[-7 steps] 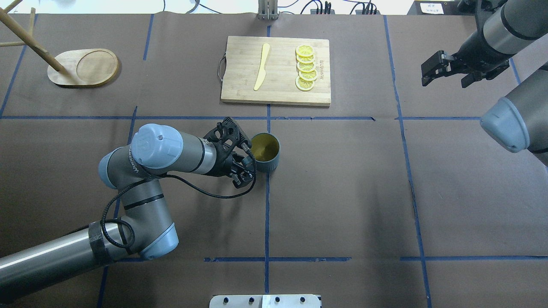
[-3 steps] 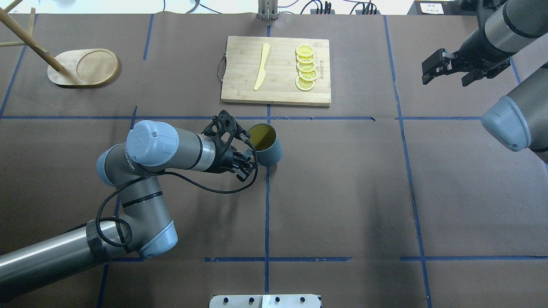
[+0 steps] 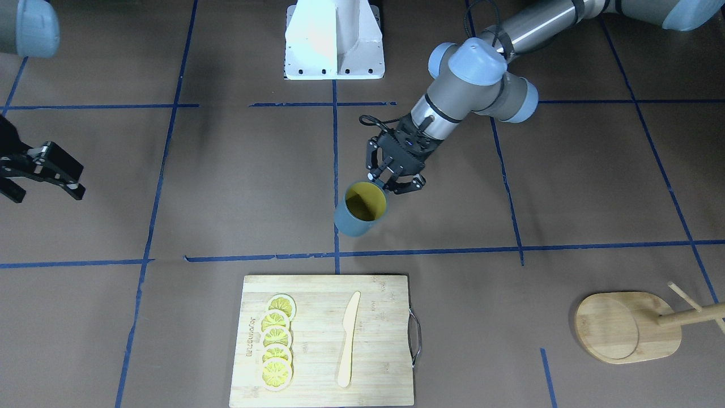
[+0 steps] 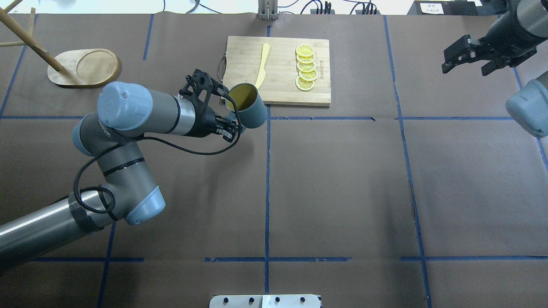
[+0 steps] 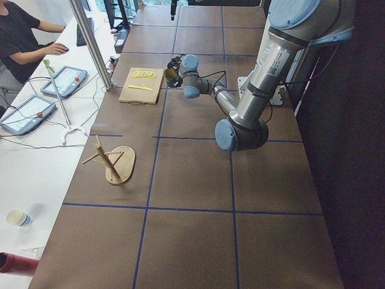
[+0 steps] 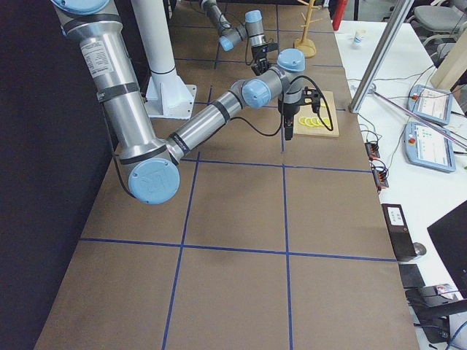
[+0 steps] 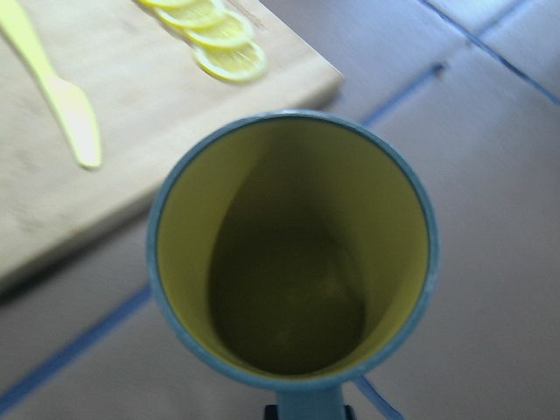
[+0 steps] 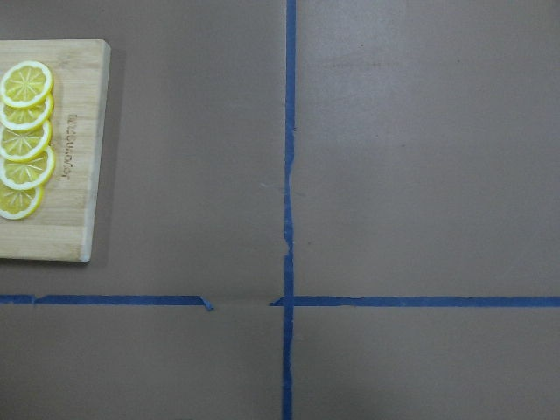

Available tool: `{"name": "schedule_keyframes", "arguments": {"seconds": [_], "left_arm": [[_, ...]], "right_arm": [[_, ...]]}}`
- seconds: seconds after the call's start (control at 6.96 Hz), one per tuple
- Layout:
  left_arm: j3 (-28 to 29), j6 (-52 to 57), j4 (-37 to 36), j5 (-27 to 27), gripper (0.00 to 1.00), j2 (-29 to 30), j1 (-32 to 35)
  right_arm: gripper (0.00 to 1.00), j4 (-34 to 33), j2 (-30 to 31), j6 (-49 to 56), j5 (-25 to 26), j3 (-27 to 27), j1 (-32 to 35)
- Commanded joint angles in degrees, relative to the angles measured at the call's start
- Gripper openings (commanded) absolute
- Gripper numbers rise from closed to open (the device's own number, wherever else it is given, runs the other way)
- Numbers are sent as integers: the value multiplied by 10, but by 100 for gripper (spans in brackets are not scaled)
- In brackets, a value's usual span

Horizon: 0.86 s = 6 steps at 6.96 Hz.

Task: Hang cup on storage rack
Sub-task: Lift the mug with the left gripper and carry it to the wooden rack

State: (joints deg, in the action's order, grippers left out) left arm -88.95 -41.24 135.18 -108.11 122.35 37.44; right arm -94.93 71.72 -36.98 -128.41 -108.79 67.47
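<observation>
Left arm (image 4: 124, 107) reaches forward, elbow bent; left gripper (image 3: 395, 182) clamped sideways on cup (image 4: 250, 111) handle. Right arm (image 4: 524, 17) moving farther out, right gripper (image 4: 466, 68) jaws apart.

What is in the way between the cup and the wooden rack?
Nothing visible. The left claw holds the cup, and only table lies between it and the storage rack. The cutting board sits on the other side.

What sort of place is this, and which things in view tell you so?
Most likely a robotics lab, not a kitchen: robot arms work over a table gridded with blue tape, a person sits beside teach pendants, and a cutting board carries lemon slices as props.
</observation>
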Motion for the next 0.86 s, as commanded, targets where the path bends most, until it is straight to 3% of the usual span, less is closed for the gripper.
{"name": "schedule_keyframes", "arguments": {"seconds": [0.0,0.29,0.43,0.72], "left_arm": [[-3,-128,7,-49,0,-1,79],[-7,-401,108,-60,0,-32,118],[-6,-501,121,-60,0,-32,151],[3,-607,153,-57,0,-33,191]], "right_arm": [[100,-32,36,165,-3,3,55],[100,-155,40,384,4,5,128],[100,-193,46,451,-3,4,157],[100,-200,86,486,-37,-3,190]]}}
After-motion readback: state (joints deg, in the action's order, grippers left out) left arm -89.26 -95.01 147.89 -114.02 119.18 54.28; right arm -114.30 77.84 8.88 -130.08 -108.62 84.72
